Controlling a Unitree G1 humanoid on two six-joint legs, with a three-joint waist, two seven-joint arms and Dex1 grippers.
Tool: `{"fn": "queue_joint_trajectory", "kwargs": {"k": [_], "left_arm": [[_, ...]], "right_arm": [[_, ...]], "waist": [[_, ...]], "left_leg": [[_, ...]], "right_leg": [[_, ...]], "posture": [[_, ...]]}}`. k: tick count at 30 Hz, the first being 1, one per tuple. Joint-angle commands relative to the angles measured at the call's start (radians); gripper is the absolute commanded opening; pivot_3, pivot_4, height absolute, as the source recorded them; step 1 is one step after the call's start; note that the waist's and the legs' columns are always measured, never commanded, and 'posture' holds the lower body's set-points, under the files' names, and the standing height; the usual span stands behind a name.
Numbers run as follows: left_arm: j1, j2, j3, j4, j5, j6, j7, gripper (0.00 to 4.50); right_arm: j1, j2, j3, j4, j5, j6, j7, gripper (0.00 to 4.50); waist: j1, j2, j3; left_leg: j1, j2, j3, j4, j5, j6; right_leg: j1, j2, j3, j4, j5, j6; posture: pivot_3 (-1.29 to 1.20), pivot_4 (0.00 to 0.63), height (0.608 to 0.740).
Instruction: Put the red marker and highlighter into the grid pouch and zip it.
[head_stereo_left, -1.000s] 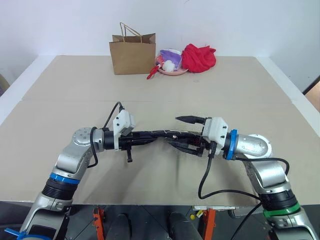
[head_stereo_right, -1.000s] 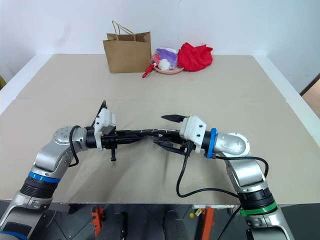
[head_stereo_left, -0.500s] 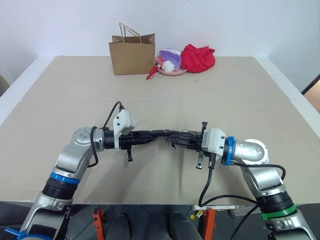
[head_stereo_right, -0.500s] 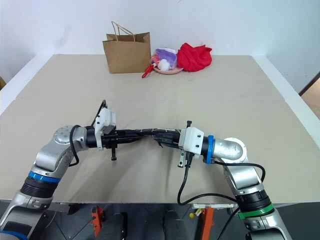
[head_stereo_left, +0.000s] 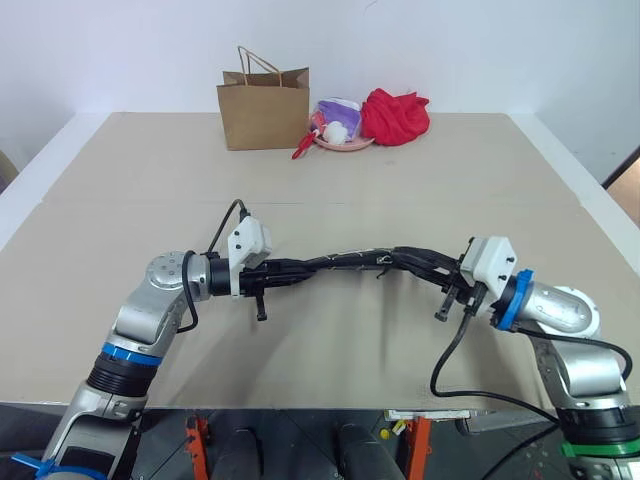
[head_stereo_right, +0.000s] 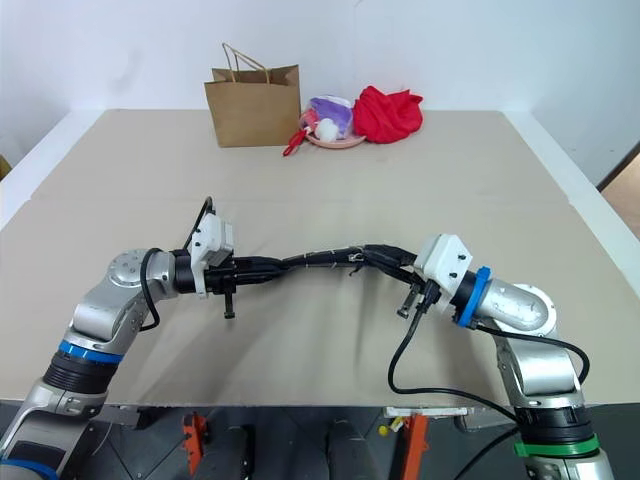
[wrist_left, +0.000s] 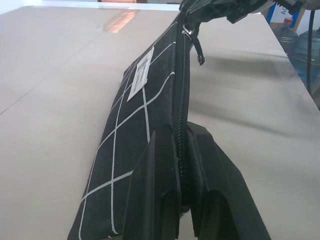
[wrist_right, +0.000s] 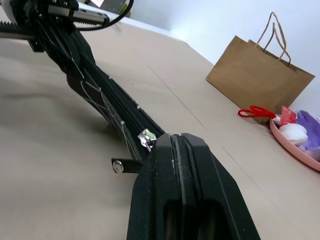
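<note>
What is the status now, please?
Left gripper shut on one end of the grid pouch. Right gripper shut on the other end, by the zipper pull. Pouch held above the table. Nothing in the way.

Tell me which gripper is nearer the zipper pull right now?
Right. The right gripper is shut on the grid pouch right beside the zipper pull; the left gripper clamps the pouch's opposite end, a pouch length away.
</note>
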Motion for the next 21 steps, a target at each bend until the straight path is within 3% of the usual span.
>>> {"fn": "queue_joint_trajectory", "kwargs": {"k": [1, 8, 14, 15, 17, 18, 19, 21], "left_arm": [[-0.005, 0.015, 0.020, -0.005, 0.004, -0.022, -0.003, 0.00], [0.003, 0.022, 0.020, -0.002, 0.015, -0.037, -0.013, 0.00], [-0.016, 0.035, 0.004, 0.040, 0.044, -0.082, -0.037, 0.00], [-0.021, 0.040, 0.007, 0.041, 0.028, -0.055, -0.048, 0.80], [-0.023, 0.049, 0.015, 0.028, 0.001, -0.021, -0.064, 1.50], [-0.022, 0.056, 0.017, 0.018, -0.007, -0.010, -0.068, 2.09], [-0.019, 0.065, 0.020, 0.006, -0.016, 0.008, -0.075, 2.27], [-0.007, 0.084, 0.029, -0.023, -0.037, 0.049, -0.084, 3.24]], "right_arm": [[0.032, -0.031, -0.114, 0.005, -0.003, -0.030, -0.043, 0.06], [0.118, -0.043, -0.189, 0.053, -0.066, -0.078, -0.104, 0.06], [0.114, -0.026, -0.177, 0.072, 0.021, -0.032, -0.070, 0.06], [0.115, -0.025, -0.174, 0.072, 0.042, -0.016, -0.058, 0.68], [0.117, -0.031, -0.164, 0.068, 0.072, 0.016, -0.037, 1.39], [0.120, -0.034, -0.161, 0.064, 0.091, 0.044, -0.030, 1.97], [0.124, -0.035, -0.159, 0.058, 0.112, 0.078, -0.025, 2.16], [0.131, -0.034, -0.158, 0.043, 0.153, 0.137, -0.017, 3.18]], "waist": [[0.002, 0.000, 0.000], [0.002, 0.000, 0.000], [-0.003, 0.000, 0.000], [-0.003, 0.000, 0.000], [-0.003, 0.000, 0.000], [-0.002, 0.000, 0.000], [-0.001, 0.000, 0.000], [-0.001, 0.000, 0.000]], "left_leg": [[0.000, 0.000, 0.000, 0.000, 0.000, 0.000], [0.000, 0.000, 0.000, 0.001, 0.000, 0.000], [0.001, 0.000, 0.000, 0.001, 0.000, 0.000], [0.001, 0.000, 0.000, 0.001, 0.000, 0.000], [0.001, 0.000, 0.000, 0.001, 0.000, 0.000], [0.001, 0.000, 0.000, 0.001, 0.000, 0.000], [0.001, 0.000, 0.000, 0.001, 0.000, 0.000], [0.001, 0.000, 0.000, 0.001, 0.000, 0.000]], "right_leg": [[0.000, 0.000, 0.000, 0.000, 0.000, 0.000], [0.001, 0.000, 0.000, 0.000, 0.000, 0.000], [0.001, 0.000, 0.000, 0.000, 0.000, 0.000], [0.001, 0.000, 0.000, 0.000, 0.001, 0.000], [0.002, 0.000, 0.000, 0.000, 0.001, 0.000], [0.002, 0.000, 0.000, 0.000, 0.001, 0.000], [0.002, 0.000, 0.000, 0.000, 0.000, 0.000], [0.002, 0.000, 0.000, 0.000, 0.000, 0.000]], "posture": [[0.00, 0.150, 0.740], [0.00, 0.150, 0.740], [0.00, 0.150, 0.740], [0.00, 0.150, 0.740], [0.00, 0.150, 0.740], [0.00, 0.150, 0.740], [0.00, 0.150, 0.740], [0.00, 0.150, 0.740]]}}
